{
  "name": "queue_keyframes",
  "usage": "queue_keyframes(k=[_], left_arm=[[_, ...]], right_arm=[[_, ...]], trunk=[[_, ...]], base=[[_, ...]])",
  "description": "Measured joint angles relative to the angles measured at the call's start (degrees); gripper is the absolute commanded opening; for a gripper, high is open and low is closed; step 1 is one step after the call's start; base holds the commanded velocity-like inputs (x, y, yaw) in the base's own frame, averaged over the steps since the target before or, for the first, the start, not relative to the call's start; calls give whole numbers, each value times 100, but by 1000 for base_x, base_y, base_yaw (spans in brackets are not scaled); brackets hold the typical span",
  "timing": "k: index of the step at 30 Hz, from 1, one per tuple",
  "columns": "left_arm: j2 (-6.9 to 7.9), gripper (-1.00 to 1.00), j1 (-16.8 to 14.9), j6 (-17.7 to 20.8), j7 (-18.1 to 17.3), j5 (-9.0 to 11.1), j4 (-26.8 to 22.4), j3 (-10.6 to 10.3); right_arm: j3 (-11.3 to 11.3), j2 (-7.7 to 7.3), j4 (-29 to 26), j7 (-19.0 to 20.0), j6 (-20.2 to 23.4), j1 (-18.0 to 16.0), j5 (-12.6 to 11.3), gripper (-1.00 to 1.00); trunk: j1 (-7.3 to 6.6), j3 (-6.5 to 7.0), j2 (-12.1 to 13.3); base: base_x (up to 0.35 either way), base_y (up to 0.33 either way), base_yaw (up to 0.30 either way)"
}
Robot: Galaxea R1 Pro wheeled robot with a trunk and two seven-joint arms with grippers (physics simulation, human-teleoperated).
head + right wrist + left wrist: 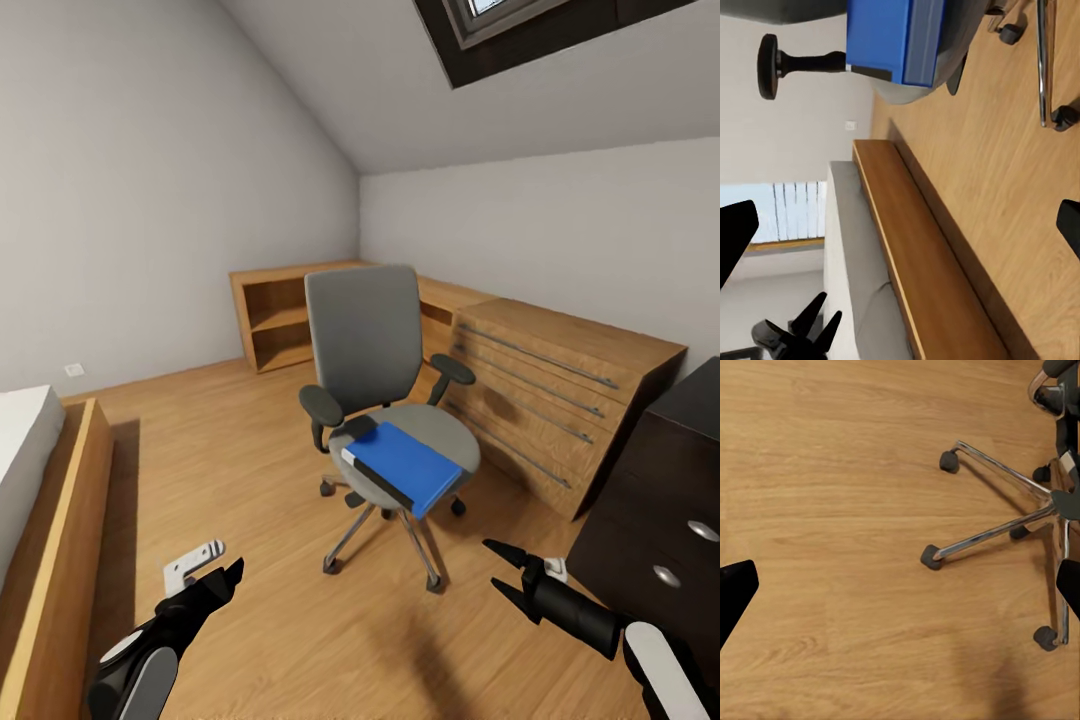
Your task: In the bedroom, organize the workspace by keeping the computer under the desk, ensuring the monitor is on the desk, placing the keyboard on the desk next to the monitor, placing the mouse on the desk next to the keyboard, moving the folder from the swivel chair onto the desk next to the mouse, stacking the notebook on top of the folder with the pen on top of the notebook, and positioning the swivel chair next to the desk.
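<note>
- Blue is what I spot first from the head view: the folder (405, 466) lies flat on the swivel chair (385, 400) seat, the bare backrest behind it. Both grippers, left (222, 576) and right (508, 572), hang before the chair with fingers spread, gripping nothing.
- Left wrist view: the chair's chrome base (1020, 521) on the wooden floor (832, 510).
- Right wrist view: the folder (889, 37) on the seat, a bed frame (922, 255) beside the chair.

Head view faces the swivel chair (385, 420); both wrist views share it.
</note>
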Motion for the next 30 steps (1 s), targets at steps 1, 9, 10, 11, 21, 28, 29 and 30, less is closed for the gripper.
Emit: queue_keyframes(k=[1, 9, 10, 11, 21, 28, 29, 30], left_arm=[[0, 100, 2, -3, 0, -3, 0, 0], [0, 100, -2, 0, 0, -12, 0, 0], [0, 100, -1, 0, 0, -12, 0, 0], [0, 100, -2, 0, 0, -12, 0, 0], [0, 100, 1, 0, 0, -23, 3, 0], [21, 100, -1, 8, -21, -28, 17, -108], [22, 100, -2, 8, -22, -29, 17, -113], [24, 100, -3, 8, -24, -30, 17, -120]], right_arm=[[-4, 3, -4, 4, -17, 1, 0, 100], [-12, 21, -7, -17, -576, -1, 3, 100], [-12, 25, -7, -16, -630, -1, 0, 100], [-12, 27, -6, -15, -651, 0, -1, 100], [47, 487, -7, -194, -1373, -2, 24, 100], [59, 833, -19, -308, -1572, -3, -15, 100], [59, 836, -18, -309, -1573, -3, -16, 100], [59, 839, -16, -312, -1575, -3, -16, 100]], trunk=[[22, -18, -40], [198, -162, -361], [220, -180, -401], [242, -197, -441], [461, -377, -842], [484, -395, -884], [484, -395, -884], [483, -395, -884]], base=[[0, 0, 0], [0, 0, 0], [0, 0, 0], [0, 0, 0], [0, 0, 0], [2, 0, 0], [74, 0, 0], [158, 0, 0]])
